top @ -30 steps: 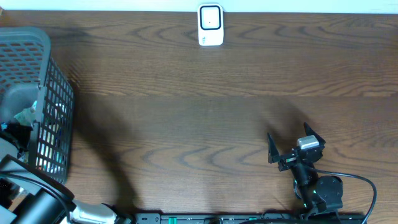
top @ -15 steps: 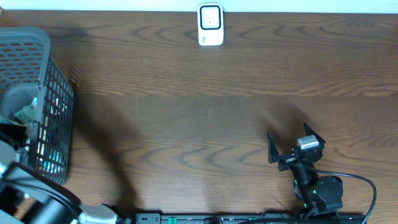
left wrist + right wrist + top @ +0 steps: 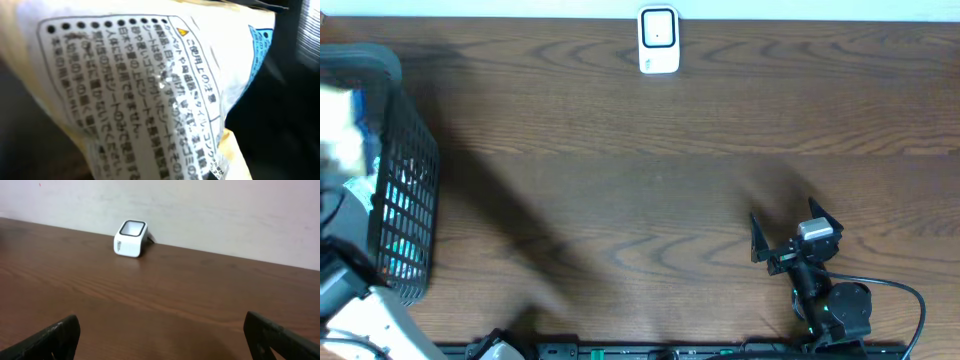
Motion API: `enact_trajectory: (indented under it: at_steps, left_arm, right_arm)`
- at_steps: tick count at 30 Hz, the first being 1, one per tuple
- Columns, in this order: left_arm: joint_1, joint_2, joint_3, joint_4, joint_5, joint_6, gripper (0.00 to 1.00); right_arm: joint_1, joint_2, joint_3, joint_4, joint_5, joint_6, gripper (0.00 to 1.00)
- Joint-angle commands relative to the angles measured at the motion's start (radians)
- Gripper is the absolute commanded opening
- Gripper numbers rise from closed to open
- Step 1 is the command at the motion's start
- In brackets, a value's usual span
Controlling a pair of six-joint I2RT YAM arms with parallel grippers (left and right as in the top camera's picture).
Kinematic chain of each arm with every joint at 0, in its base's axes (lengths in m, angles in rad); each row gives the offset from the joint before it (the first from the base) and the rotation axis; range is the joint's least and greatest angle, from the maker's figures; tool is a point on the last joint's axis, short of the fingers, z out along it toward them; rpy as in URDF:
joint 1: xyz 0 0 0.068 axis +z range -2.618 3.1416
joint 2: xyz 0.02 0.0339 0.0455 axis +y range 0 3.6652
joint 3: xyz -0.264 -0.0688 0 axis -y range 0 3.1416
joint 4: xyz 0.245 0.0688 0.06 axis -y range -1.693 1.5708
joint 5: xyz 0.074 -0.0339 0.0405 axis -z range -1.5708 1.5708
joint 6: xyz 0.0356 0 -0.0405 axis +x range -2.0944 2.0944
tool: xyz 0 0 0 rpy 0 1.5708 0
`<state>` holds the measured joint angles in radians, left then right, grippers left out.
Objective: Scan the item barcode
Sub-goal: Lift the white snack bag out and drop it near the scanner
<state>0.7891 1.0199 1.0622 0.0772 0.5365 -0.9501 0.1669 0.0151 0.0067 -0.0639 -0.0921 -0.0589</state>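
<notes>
The item is a white packet (image 3: pixel 150 90) printed with dense black Japanese text and yellow and blue edges. It fills the left wrist view at very close range, so my left gripper's fingers are hidden behind it. In the overhead view the packet (image 3: pixel 342 125) is a white and blue blur over the basket (image 3: pixel 412 170) at the far left, with my left arm (image 3: pixel 348 300) below it. No barcode shows on the visible face. The white scanner (image 3: pixel 659 40) stands at the table's far edge, also seen as the white scanner (image 3: pixel 130 238). My right gripper (image 3: pixel 788 226) rests open and empty at the front right.
The dark grey plastic basket holds more packaged goods, seen through its mesh. A pale wall (image 3: pixel 200 210) rises behind the scanner. Bare brown wood (image 3: pixel 640 200) stretches between basket, scanner and right arm. The right arm's base and cable (image 3: pixel 840 310) sit at the front edge.
My left gripper has shut on the packet inside the basket and moved up and away with it; the packet now blurs above the basket rim. The right arm has not moved.
</notes>
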Motion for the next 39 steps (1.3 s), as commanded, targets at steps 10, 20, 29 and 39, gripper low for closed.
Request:
enact_trajectory:
  at_steps: [10,20,29,39]
  left_arm:
    - [-0.945,0.23,0.017,-0.021,0.005,0.461,0.07]
    - [-1.254,0.59,0.017,-0.066,-0.404,0.512,0.08]
    - [-1.308,0.68,0.017,-0.034,-0.403,0.512,0.63]
    - [-1.038,0.243,0.018,-0.077,-0.483,0.629,0.7]
  right_arm:
    - [0.007,-0.004,-0.001,-0.004,0.005,0.009,0.99]
    - [0.007,-0.004,-0.001,-0.004,0.005,0.009,0.99]
    - [0.007,-0.004,-0.001,-0.004,0.005,0.009,0.99]
    - [0.007,-0.004,-0.001,-0.004,0.005,0.009,0.99]
